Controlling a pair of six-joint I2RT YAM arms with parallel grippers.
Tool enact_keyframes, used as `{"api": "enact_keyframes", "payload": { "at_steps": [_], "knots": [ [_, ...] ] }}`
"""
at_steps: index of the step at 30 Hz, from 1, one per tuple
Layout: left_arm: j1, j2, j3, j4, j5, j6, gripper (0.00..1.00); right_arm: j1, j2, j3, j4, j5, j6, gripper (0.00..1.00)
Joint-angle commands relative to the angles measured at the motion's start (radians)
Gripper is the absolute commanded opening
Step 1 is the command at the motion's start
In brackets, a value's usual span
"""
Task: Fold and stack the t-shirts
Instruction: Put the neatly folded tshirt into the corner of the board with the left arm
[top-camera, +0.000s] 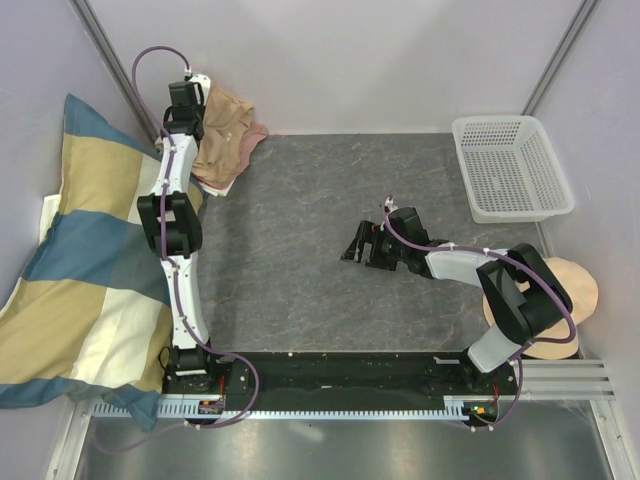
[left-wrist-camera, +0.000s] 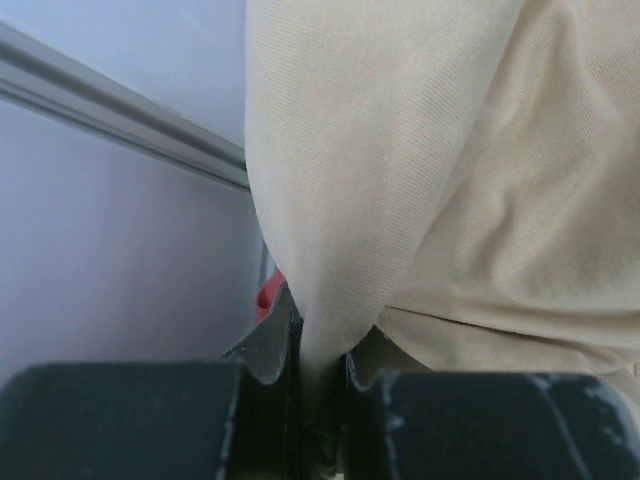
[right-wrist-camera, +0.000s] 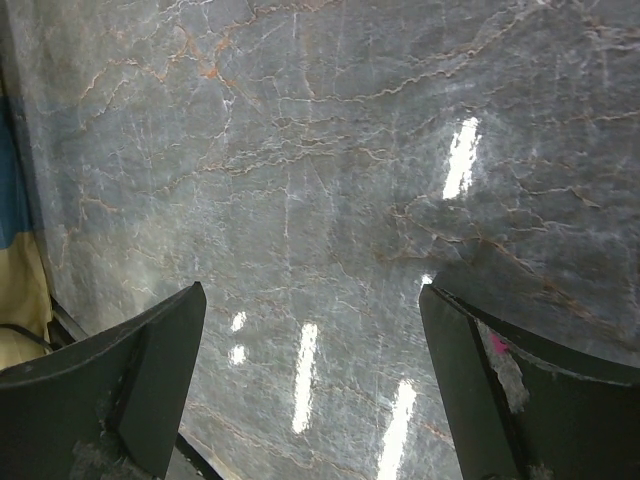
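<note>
The tan t-shirt (top-camera: 225, 125) is bunched in a heap at the far left corner of the table (top-camera: 300, 230). Its long axis is laid from the far wall toward the near edge, slanted slightly leftward. Any label on it is too small to be read. A fold of it is pinched between the nearly closed fingers of the left gripper (left-wrist-camera: 318, 345). The salmon-pink t-shirt (top-camera: 257, 132) is seen only as an edge beneath the tan one. The right gripper (top-camera: 360, 245) is held spread wide over bare table at the middle, with nothing between its jaws.
</note>
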Motion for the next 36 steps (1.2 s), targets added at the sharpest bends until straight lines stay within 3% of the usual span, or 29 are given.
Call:
{"api": "enact_keyframes", "payload": {
  "at_steps": [1,2,3,9,21,28,32,36],
  "knots": [
    [0.020,-0.019,0.044,0.121,-0.036,0.031,0.33,0.014,0.057,-0.009,-0.072,0.019,-0.001,0.98],
    [0.019,-0.027,0.037,0.124,-0.022,0.014,0.42,0.016,0.059,-0.011,-0.071,0.019,-0.001,0.98],
    [0.019,-0.035,0.029,0.126,-0.011,0.002,0.73,0.016,0.060,-0.012,-0.069,0.017,0.001,0.98],
    [0.005,-0.104,-0.034,0.135,0.026,-0.047,1.00,0.034,0.054,-0.017,-0.054,0.020,0.012,0.98],
    [-0.024,-0.312,-0.157,0.139,0.091,-0.146,1.00,0.079,0.011,-0.034,-0.040,0.027,0.031,0.98],
    [-0.032,-0.323,-0.278,0.141,0.111,-0.247,1.00,0.094,-0.038,-0.046,-0.045,0.034,0.025,0.98],
    [-0.046,-0.357,-0.388,0.159,0.150,-0.365,1.00,0.094,0.000,0.052,-0.078,0.042,-0.025,0.98],
    [-0.063,-0.371,-0.538,0.240,0.077,-0.391,1.00,0.094,0.037,0.181,-0.123,0.036,-0.045,0.98]
  ]
}}
